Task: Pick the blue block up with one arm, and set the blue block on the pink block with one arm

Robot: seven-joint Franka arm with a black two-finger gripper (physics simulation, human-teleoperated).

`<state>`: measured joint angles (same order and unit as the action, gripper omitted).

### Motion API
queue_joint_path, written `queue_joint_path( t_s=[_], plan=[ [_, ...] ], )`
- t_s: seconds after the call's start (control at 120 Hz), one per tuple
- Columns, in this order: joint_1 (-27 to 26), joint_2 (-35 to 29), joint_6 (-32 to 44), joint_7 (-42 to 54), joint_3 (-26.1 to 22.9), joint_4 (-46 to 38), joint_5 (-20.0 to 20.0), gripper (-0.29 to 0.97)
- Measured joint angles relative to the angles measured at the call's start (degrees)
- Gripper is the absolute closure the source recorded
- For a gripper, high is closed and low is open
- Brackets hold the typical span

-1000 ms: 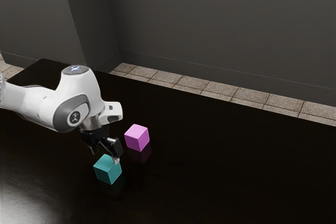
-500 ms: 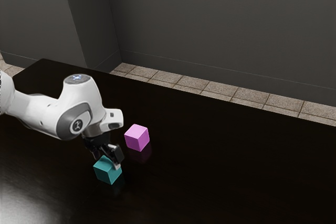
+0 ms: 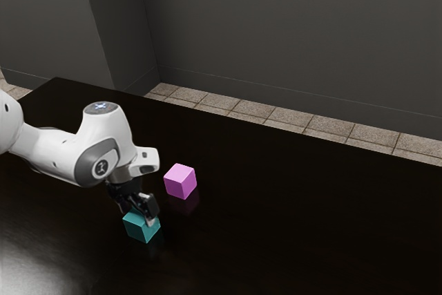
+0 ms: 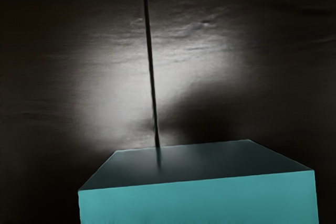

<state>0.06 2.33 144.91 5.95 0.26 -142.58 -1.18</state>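
Pointing straight down, the gripper (image 3: 141, 213) hangs right over the blue block (image 3: 140, 229), low enough that its black fingers (image 3: 149, 207) reach the block's top edge. The fingers stand apart, one toward each side of the block, and nothing shows them pressing on its faces, so the gripper reads as unclenched and the block as not gripped

The blue block, more teal than blue, rests flat on the dark table (image 3: 290, 233), with a faint reflection under it. From the hand's camera the same block (image 4: 199, 195) lies just beneath the hand, its top face in shade and its near face bright. Beyond it the table (image 4: 100, 82) carries a pale patch of light, crossed by a thin dark line (image 4: 150, 72) that runs away from the block's far edge

The pink block (image 3: 180, 180) sits on the table near the blue one, toward the exterior view's right and further back, clearly apart from both it and the gripper

The white arm (image 3: 69, 150) comes in from the exterior view's left, its wrist bent down over the blue block. Behind the table a strip of tiled floor (image 3: 311, 124) meets dark grey walls (image 3: 311, 32)
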Motion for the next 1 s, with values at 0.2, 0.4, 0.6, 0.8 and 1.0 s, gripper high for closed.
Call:
queue_joint_path(
  t_s=[0.2, 0.4, 0.6, 0.8, 1.0],
  plan=[
    [-0.24, 0.41, 0.06, 0.33, 0.01, 0.00, -0.11, 0.06],
    [-0.53, 0.42, 0.09, 0.50, 0.01, 0.00, -0.12, 0.17],
    [-0.43, 0.42, 0.11, 0.56, 0.03, 0.09, -0.05, 0.26],
    [-0.48, -0.10, 0.09, 0.33, 0.07, 0.09, 0.20, 0.31],
    [-0.27, -2.70, -1.97, -0.13, -0.18, 2.00, 0.52, 0.34]
  ],
)
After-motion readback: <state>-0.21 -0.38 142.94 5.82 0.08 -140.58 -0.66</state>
